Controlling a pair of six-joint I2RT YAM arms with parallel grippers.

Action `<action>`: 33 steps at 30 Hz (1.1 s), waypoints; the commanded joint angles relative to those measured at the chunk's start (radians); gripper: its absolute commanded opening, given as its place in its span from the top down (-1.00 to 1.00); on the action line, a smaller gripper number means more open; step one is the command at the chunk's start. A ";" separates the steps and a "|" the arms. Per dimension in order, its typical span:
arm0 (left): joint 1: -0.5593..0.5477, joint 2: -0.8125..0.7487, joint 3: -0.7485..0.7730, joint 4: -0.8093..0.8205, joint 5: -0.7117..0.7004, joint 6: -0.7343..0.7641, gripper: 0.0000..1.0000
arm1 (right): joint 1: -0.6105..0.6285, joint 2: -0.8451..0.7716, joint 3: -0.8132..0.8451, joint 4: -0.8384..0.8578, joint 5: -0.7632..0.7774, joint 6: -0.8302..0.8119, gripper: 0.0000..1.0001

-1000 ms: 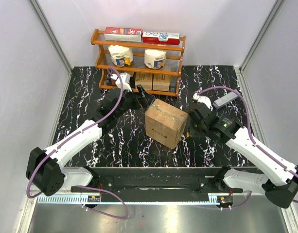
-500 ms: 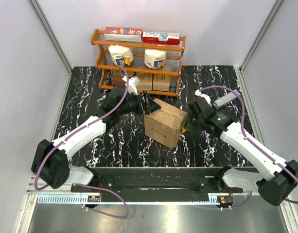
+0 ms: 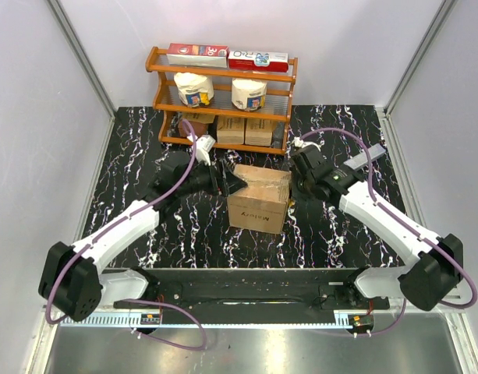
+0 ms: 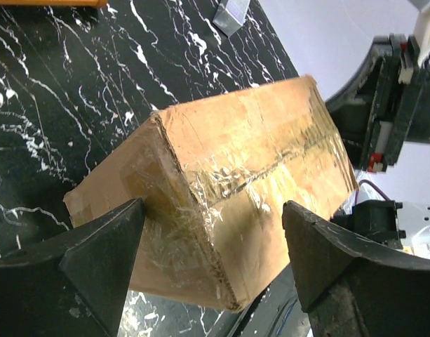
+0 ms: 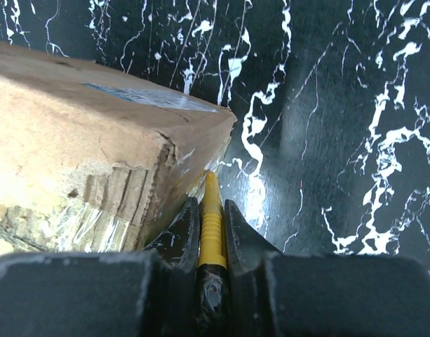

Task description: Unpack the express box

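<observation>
Black marbled table (image 3: 129, 156), white walls (image 3: 340, 47); express box (image 3: 258, 204) centered.

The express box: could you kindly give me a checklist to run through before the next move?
1. Express box resting on the table: ok.
2. Right hand shut on the yellow tool: ok.
3. Tool tip touching the box's taped edge: cannot tell; it sits right beside the corner.
4. Left hand steadying the box: not ok; its fingers stand open on either side of a corner.
5. Tape seam in view for cutting: ok.
</observation>
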 commanded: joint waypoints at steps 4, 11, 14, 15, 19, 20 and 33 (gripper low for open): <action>-0.025 -0.158 -0.084 -0.060 0.037 0.007 -0.64 | 0.006 0.070 0.095 0.254 -0.180 -0.073 1.00; -0.023 -0.241 -0.031 -0.163 -0.151 0.083 -0.85 | 0.007 0.037 0.072 0.270 -0.167 -0.031 1.00; -0.017 -0.215 0.035 -0.199 -0.228 0.113 -0.90 | 0.006 0.023 0.094 0.224 -0.066 -0.023 1.00; -0.014 -0.204 0.058 -0.209 -0.234 0.135 -0.94 | 0.007 0.021 0.103 0.196 -0.041 -0.017 1.00; -0.009 -0.132 0.199 -0.287 -0.302 0.175 -0.97 | 0.004 -0.012 0.124 0.167 0.043 -0.004 1.00; -0.006 -0.106 0.218 -0.301 -0.320 0.182 -0.97 | 0.006 -0.029 0.126 0.164 0.060 -0.004 1.00; 0.005 0.037 0.345 -0.299 -0.240 0.270 -0.96 | 0.004 -0.200 0.086 0.242 0.019 0.047 1.00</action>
